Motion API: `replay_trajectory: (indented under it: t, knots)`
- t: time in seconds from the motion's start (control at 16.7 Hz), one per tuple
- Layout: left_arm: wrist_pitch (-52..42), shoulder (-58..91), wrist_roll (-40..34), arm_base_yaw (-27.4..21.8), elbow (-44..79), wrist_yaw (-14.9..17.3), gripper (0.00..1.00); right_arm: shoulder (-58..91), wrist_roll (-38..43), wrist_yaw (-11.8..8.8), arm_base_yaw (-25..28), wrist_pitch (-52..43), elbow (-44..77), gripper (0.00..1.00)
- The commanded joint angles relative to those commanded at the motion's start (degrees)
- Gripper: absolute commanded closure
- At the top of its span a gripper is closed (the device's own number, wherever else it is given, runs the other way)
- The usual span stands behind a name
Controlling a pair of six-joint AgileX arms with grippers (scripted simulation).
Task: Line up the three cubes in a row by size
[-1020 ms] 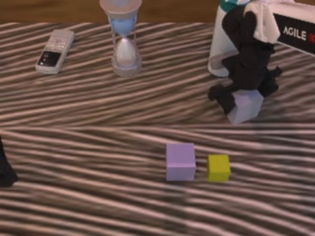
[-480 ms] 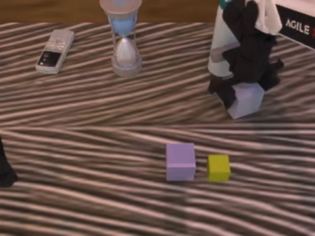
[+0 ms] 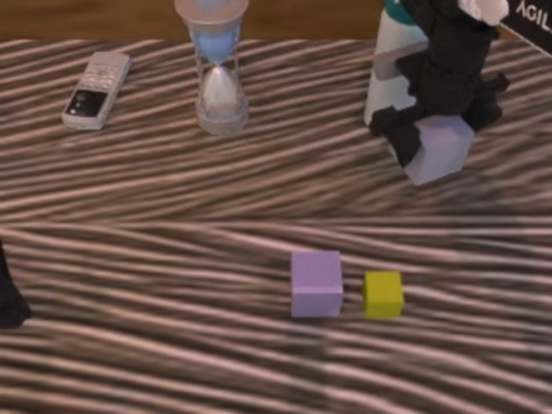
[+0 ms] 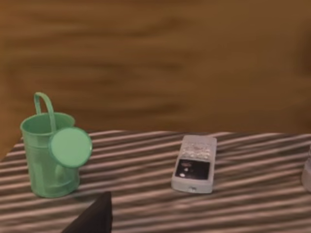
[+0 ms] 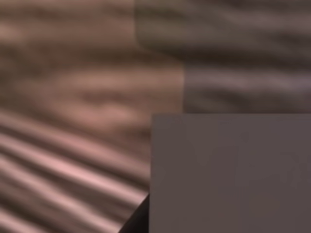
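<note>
The largest pale greyish-lavender cube (image 3: 440,151) hangs tilted above the table's far right, with my right gripper (image 3: 440,123) shut on it from above. In the right wrist view its flat face (image 5: 228,174) fills the near corner, and its shadow lies on the striped tabletop. The medium lilac-purple cube (image 3: 316,283) and the small yellow cube (image 3: 383,294) sit side by side on the table nearer the front, yellow on the right with a small gap between them. My left gripper (image 3: 9,302) stays parked at the left edge.
A blue hourglass (image 3: 220,69) and a grey phone (image 3: 95,89) stand at the back. A white bottle with a teal cap (image 3: 388,73) is right behind the held cube. A green watering can (image 4: 51,155) stands to the left of the phone (image 4: 194,163) in the left wrist view.
My right gripper has risen with the large cube, which has left the table and drifted slightly right and towards the back. The other two cubes and the left arm have not moved.
</note>
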Motion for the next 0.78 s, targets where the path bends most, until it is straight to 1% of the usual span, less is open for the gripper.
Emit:
replay_trajectory:
  t: [0.18,0.36,0.54,0.78]
  knots:
    - [0.0,0.0,0.0,0.0,0.0,0.0,0.0,0.4,0.9,0.0,0.3,-0.1,0.3,1.0]
    - [0.0,0.0,0.0,0.0,0.0,0.0,0.0,1.7,6.6,0.0,4.2,-1.5,3.2,1.0]
    - [0.0,0.0,0.0,0.0,0.0,0.0,0.0,3.8,17.7,0.1,10.6,-4.0,7.3,1.0]
    - [0.0,0.0,0.0,0.0,0.0,0.0,0.0,6.4,37.8,0.1,21.0,-7.9,12.6,1.0]
